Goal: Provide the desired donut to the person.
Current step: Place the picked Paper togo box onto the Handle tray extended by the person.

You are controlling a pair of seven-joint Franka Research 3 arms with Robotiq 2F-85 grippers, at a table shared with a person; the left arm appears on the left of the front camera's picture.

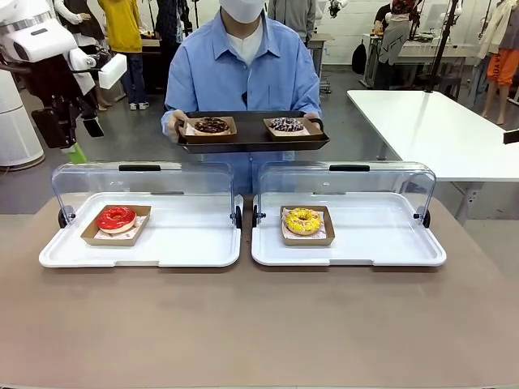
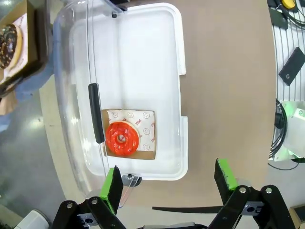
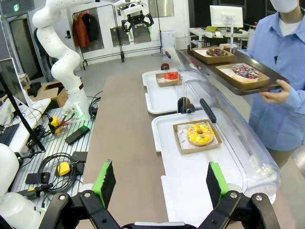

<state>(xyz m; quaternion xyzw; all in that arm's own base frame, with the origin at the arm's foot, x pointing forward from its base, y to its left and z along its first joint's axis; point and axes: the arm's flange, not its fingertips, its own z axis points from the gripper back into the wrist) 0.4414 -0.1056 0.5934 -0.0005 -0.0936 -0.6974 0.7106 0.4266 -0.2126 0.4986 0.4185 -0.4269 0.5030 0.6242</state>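
The person (image 1: 243, 77) in the light-blue shirt stands at the far side of the table, holding a dark tray (image 1: 253, 139) with two chocolate donuts in paper boats, and has not visibly pointed at either display case. On the table, the red donut (image 1: 116, 219) sits in its boat on the left white tray (image 1: 139, 253), and the yellow donut (image 1: 302, 220) sits on the right white tray (image 1: 349, 253), each under a raised clear lid. The left gripper (image 2: 169, 191) hovers high above the red donut with its jaws spread wide and empty; the right gripper (image 3: 159, 183) looks along its own tray toward the yellow donut, equally wide and empty. The main risk is choosing the wrong donut, since nothing in view shows which one is wanted. A descent could also clip the clear lid (image 2: 78, 95), whose black handle lies just beside the red donut's boat. Pinching the glazed ring itself rather than the cardboard could crush or smear it. The handover could jostle the tray the person already carries.
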